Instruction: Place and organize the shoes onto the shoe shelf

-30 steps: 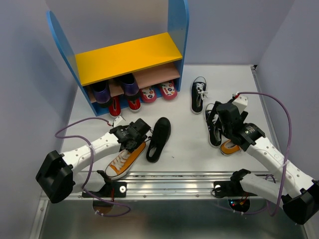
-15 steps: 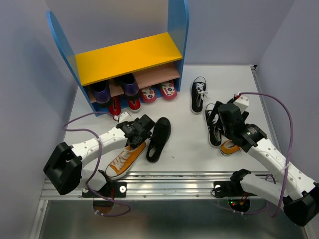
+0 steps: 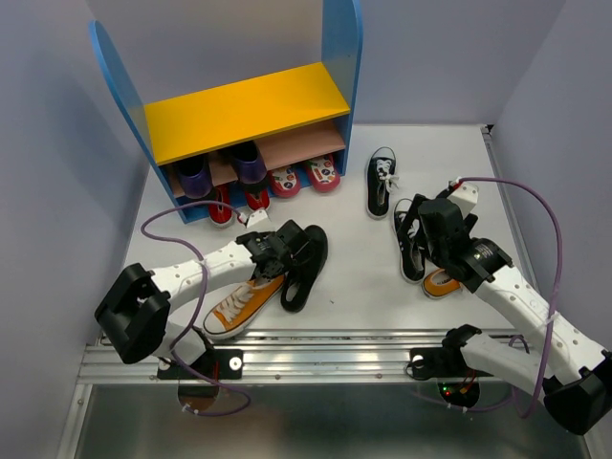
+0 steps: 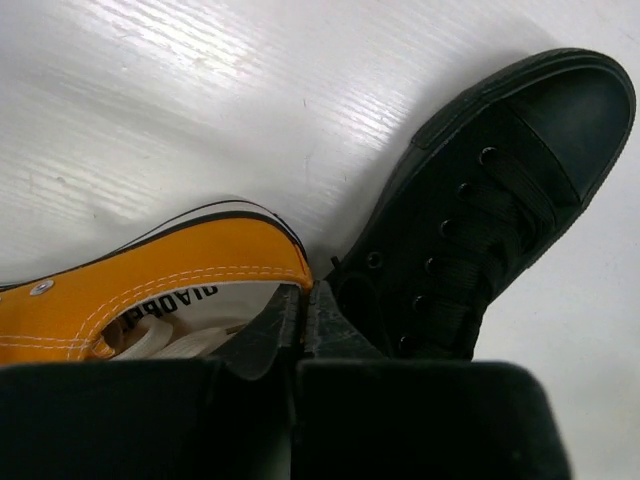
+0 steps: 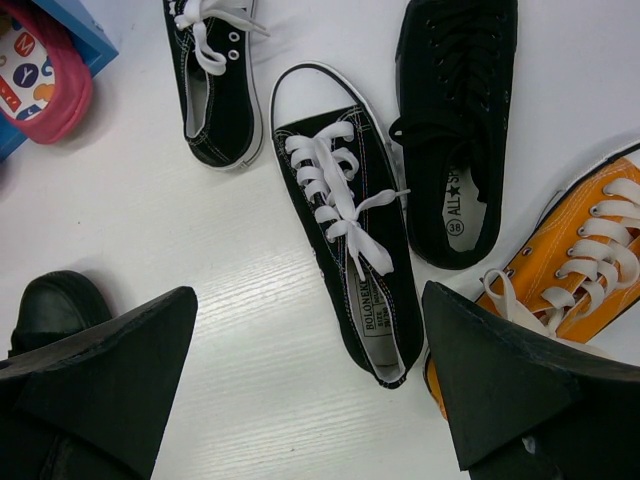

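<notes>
An orange sneaker (image 3: 239, 304) (image 4: 150, 280) lies at the front left, beside an all-black shoe (image 3: 304, 268) (image 4: 480, 220). My left gripper (image 3: 282, 253) (image 4: 303, 310) is shut on the orange sneaker's heel rim, with one finger inside the shoe and one outside. My right gripper (image 3: 416, 228) (image 5: 310, 295) hangs open above a black canvas sneaker (image 5: 345, 220) with white laces. Its mate (image 3: 381, 184) (image 5: 215, 80) lies farther back. A second all-black shoe (image 5: 455, 110) and a second orange sneaker (image 3: 442, 282) (image 5: 580, 250) lie beside it. The shoe shelf (image 3: 244, 110) stands at the back left.
Purple shoes (image 3: 196, 177) sit on the shelf's lower board (image 3: 306, 145), and red and pink patterned shoes (image 3: 287, 180) (image 5: 40, 70) lie at its front edge. A metal rail (image 3: 316, 349) runs along the near table edge. Grey walls close in both sides.
My left gripper slid right along the orange sneaker to its heel beside the all-black shoe and closed on the rim. The right arm has not moved.
</notes>
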`<action>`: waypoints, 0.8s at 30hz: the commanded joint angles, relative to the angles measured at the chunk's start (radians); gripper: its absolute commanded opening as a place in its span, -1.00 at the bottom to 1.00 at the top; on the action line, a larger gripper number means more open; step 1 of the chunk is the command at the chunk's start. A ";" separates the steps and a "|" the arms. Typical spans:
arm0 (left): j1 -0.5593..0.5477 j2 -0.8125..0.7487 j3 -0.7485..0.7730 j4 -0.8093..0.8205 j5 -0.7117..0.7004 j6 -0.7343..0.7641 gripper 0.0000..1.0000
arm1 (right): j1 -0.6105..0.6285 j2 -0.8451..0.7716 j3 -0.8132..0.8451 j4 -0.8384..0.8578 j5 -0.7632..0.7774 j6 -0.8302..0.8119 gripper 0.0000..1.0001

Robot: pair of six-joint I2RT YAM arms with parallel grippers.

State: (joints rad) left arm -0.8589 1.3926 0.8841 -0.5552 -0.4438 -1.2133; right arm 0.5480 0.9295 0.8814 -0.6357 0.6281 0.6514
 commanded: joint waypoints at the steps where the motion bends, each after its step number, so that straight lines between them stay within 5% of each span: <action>1: -0.020 0.035 0.042 0.096 0.019 0.106 -1.00 | -0.003 -0.015 -0.007 0.036 0.018 0.005 1.00; 14: -0.248 0.244 0.243 0.141 -0.004 0.510 -1.00 | -0.003 -0.027 -0.016 0.034 0.033 -0.001 1.00; 22: -0.270 0.136 0.187 0.130 -0.045 0.601 -1.00 | -0.003 -0.044 -0.022 0.030 0.047 -0.010 1.00; 24: -0.256 0.111 0.184 0.115 -0.036 0.589 -0.75 | -0.003 -0.043 -0.024 0.030 0.047 -0.010 1.00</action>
State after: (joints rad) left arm -1.1004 1.6028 1.0634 -0.5560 -0.5407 -0.6224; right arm 0.5480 0.9031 0.8673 -0.6361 0.6392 0.6510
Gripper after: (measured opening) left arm 0.048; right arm 0.998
